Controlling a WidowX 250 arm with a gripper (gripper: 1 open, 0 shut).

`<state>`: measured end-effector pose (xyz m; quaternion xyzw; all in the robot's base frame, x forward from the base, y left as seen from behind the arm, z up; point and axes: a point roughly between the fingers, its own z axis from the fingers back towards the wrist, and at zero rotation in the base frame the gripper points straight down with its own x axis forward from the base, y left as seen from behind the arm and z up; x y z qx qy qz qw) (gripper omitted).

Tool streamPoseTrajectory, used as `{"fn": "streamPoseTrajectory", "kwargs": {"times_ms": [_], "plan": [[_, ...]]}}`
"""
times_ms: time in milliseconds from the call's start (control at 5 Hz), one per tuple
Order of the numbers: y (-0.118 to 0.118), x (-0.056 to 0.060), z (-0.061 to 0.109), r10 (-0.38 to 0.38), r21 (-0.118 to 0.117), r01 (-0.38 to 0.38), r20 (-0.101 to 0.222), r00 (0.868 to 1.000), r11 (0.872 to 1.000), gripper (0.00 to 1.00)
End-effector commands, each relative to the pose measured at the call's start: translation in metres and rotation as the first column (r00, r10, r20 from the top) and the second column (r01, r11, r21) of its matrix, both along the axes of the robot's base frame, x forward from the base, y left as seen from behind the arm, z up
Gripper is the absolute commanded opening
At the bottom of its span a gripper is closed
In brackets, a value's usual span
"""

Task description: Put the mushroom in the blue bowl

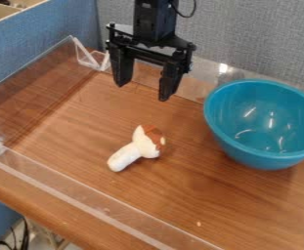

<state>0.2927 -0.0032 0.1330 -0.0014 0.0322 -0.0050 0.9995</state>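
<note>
The mushroom (139,147) lies on its side near the middle of the wooden table, cream stem pointing front-left, orange-brown cap toward the right. The blue bowl (261,123) stands upright at the right side, nothing inside it. My gripper (147,81) hangs above the table at the back, behind and above the mushroom and left of the bowl. Its black fingers (120,68) stand wide apart and hold nothing.
A low clear plastic wall (37,73) runs around the wooden table (76,122). A blue fabric panel (63,29) stands behind the left side. The table's front edge runs diagonally across the lower left.
</note>
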Motion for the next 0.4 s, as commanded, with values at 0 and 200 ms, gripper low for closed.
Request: {"fn": "streamPoseTrajectory", "kwargs": {"times_ms": [0, 200], "plan": [[0.008, -0.008, -0.021, -0.062, 0.000, 0.062, -0.018, 0.998, 0.998, 1.00], [0.013, -0.008, -0.066, -0.137, -0.001, 0.137, -0.056, 0.989, 0.991, 1.00]]}}
